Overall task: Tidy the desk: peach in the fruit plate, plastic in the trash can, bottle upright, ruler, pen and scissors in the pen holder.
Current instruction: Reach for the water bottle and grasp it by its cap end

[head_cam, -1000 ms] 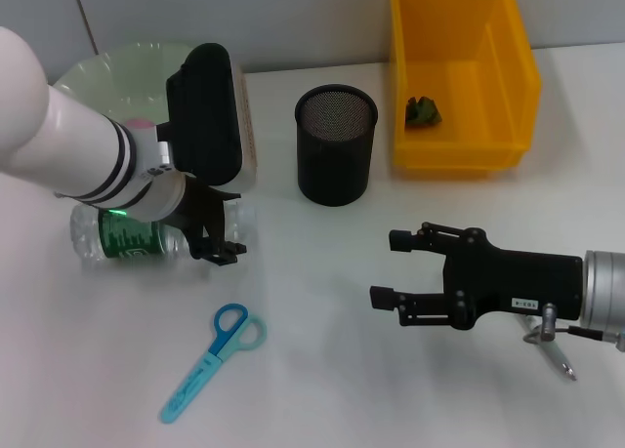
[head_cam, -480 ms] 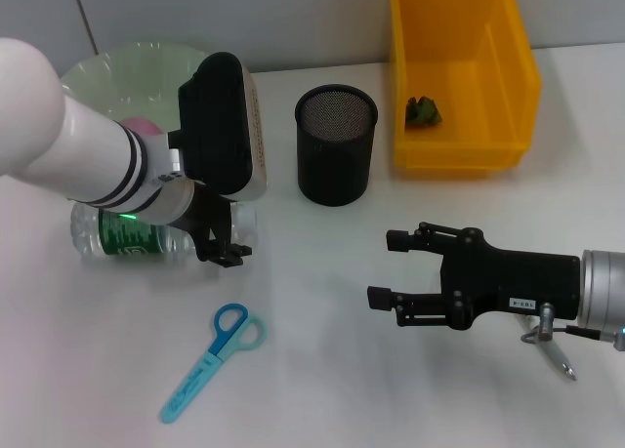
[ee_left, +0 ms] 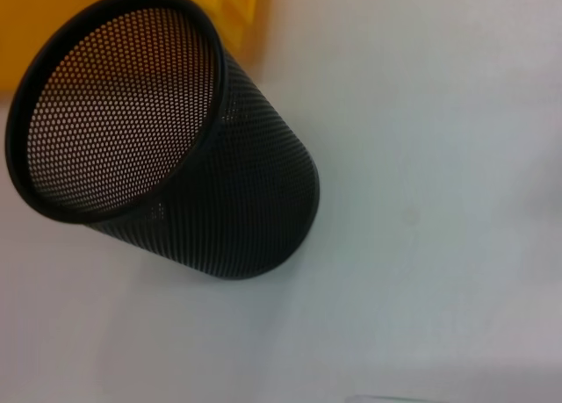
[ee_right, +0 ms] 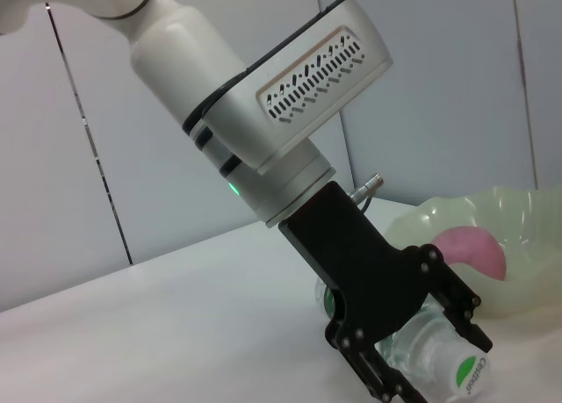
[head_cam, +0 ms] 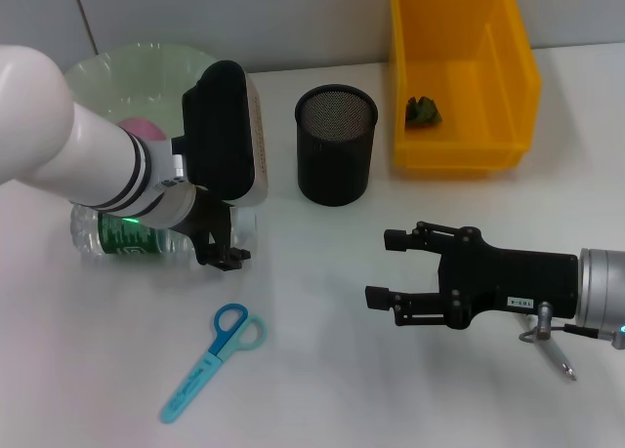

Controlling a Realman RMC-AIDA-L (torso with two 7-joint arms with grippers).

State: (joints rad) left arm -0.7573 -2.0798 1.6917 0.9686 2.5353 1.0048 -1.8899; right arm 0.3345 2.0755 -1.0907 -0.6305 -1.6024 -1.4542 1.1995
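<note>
Head view: one bottle (head_cam: 122,238) straddled by left tool (head_cam: 223,249); right tool (head_cam: 389,268) spread.

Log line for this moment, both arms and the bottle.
left gripper: around lying bottle neck, open | right gripper: open, idle above table | scissors: on table

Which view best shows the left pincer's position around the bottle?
The right wrist view: the left pincer straddles the lying bottle near its cap. The head view hides most of that behind the arm; the left wrist view shows only the pen holder and part of the yellow bin.
</note>
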